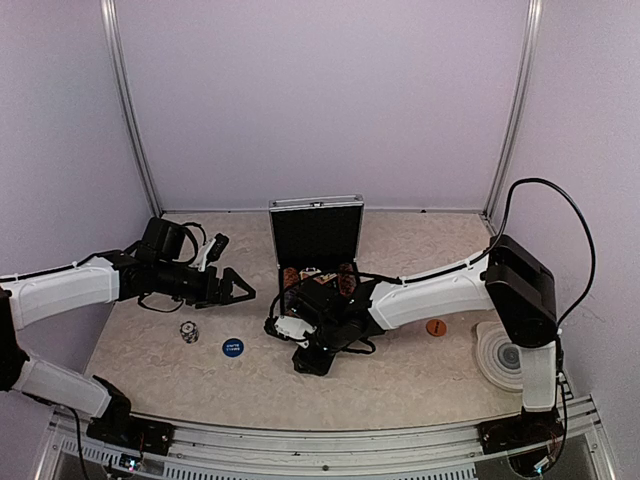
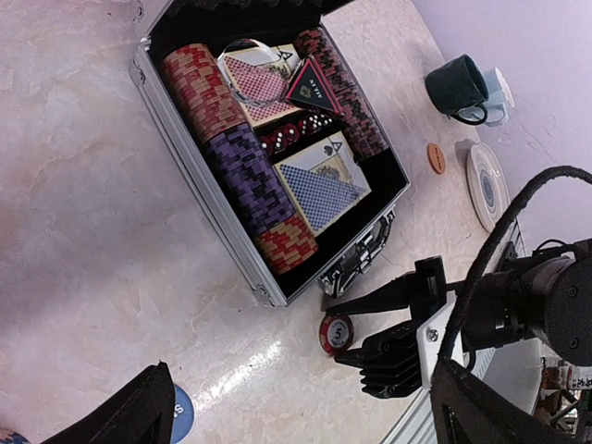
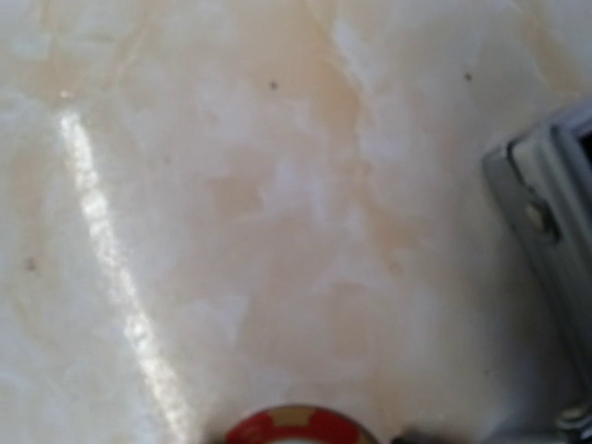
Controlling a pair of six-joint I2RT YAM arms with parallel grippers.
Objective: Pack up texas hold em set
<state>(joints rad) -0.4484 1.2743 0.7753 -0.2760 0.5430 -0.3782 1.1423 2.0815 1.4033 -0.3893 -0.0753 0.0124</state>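
**Right arm at a stray chip beside the open case**

The silver aluminium case (image 2: 209, 199) lies open mid-table. Inside it are rows of chips (image 2: 242, 171), a red deck (image 2: 262, 83), a blue deck (image 2: 320, 192) and a black triangle (image 2: 313, 88). Just in front of its latch, a red poker chip (image 2: 333, 335) lies between the fingers of the right gripper (image 2: 344, 330). I cannot tell whether they pinch it. The left gripper (image 1: 243, 288) hovers left of the case, spread wide. A blue button (image 1: 232, 347) lies apart on the table.
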